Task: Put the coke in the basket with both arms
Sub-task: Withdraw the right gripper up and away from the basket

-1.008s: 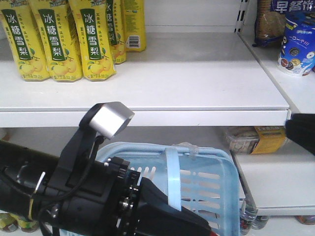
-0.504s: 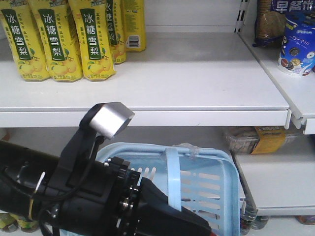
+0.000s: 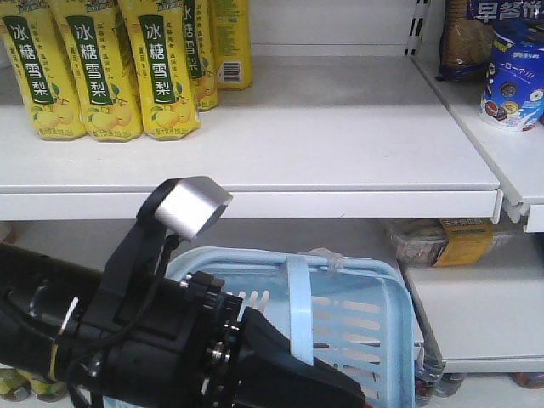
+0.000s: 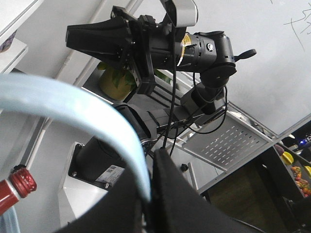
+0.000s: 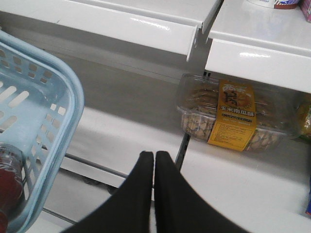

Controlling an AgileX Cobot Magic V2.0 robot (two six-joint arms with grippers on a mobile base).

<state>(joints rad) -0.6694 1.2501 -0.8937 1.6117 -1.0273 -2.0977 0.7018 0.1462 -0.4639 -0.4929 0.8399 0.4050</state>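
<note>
yellow bottles (image 3: 102, 68) stand at the far left of the upper white shelf (image 3: 340, 127). below them, near the camera, the bulky black left arm (image 3: 127, 340) fills the lower left corner, with a silver block (image 3: 194, 206) on a black stalk rising from it. the left gripper (image 4: 148, 194) has its fingers clamped on the thin hoop handle (image 3: 299, 306) of the light blue basket (image 3: 374, 331), which hangs in front of the lower shelf, just right of the arm. the coke bottle (image 4: 14, 187) is inside the basket: its red cap shows under the handle in the left wrist view, and its dark body shows in front of the slotted wall in the right wrist view. right of the basket, the right gripper (image 5: 154, 158) has its two black fingers pressed together with nothing between them, apart from the basket's rim. further right, a clear snack box (image 5: 233, 116) with a yellow label lies on the lower shelf. a blue tub (image 3: 514, 76) stands at the far upper right.
</note>
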